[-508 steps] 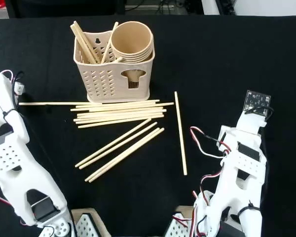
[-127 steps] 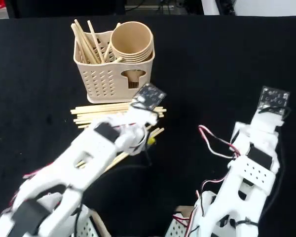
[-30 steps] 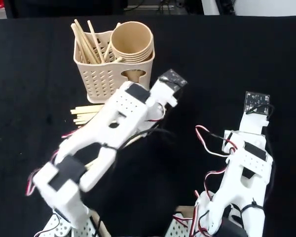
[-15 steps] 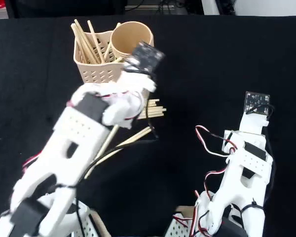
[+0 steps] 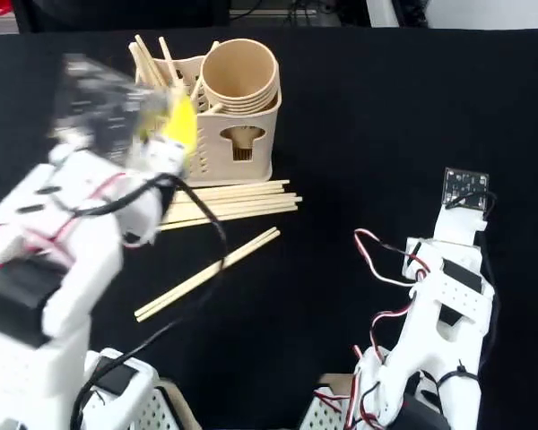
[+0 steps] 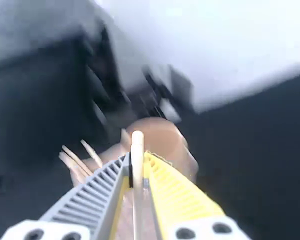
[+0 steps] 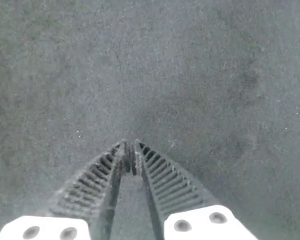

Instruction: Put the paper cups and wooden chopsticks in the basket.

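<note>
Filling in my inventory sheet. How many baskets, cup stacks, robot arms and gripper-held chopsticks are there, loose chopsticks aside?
Basket: 1
Cup stack: 1
Arms: 2, the left arm and the right arm
Held chopstick: 1, in the left gripper
Total: 5

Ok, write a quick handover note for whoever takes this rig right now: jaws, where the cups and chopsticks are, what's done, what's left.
Left gripper: jaws shut on one chopstick, close to the basket.
Right gripper: jaws shut, empty, over the table.
Done: paper cups stacked in the basket; several chopsticks stand in its other compartment.
Left: drop in the held chopstick, then the bundle lying in front of the basket and the loose ones nearer the arms.
</note>
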Controlling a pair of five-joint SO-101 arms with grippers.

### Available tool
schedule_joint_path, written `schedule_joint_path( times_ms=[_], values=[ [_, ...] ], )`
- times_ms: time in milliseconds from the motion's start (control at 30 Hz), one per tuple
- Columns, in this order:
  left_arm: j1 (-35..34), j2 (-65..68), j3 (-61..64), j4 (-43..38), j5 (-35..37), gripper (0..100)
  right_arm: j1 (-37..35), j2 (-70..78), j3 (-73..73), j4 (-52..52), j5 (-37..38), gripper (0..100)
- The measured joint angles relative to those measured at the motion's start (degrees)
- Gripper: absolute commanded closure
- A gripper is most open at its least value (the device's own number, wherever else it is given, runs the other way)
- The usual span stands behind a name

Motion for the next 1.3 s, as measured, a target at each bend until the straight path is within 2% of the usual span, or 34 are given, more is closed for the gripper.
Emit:
schedule_joint_path(
  times_ms=[167, 367, 500, 633, 900, 1133, 1300],
  values=[
    [-8.53, -0.44, -0.79, -16.97, 0.0, 97, 0.0, 0.0, 0.0, 0.0, 0.0, 97.3],
    [-10.02, 1.32, -0.88, -35.25, 0.0, 97, -0.62, 0.0, 0.0, 0.0, 0.0, 97.3],
    [-10.02, 7.65, -1.49, -42.73, 0.0, 97, -1.85, 0.0, 0.0, 0.0, 0.0, 97.3],
    [-10.11, 14.77, -1.41, -44.57, 0.26, 97, -1.85, 0.0, 0.0, 0.0, 0.0, 97.3],
    [-13.89, 22.77, -1.41, -44.66, 8.62, 97, -1.85, 0.0, 0.0, 0.0, 0.0, 97.3],
    [-14.77, 28.4, 0.26, -44.66, 11.96, 96, -1.85, 0.0, 0.0, 0.0, 0.0, 97.3],
    [-14.68, 29.19, 2.81, -42.64, 12.31, 82, -1.85, 0.0, 0.0, 0.0, 0.0, 97.3]
  ],
)
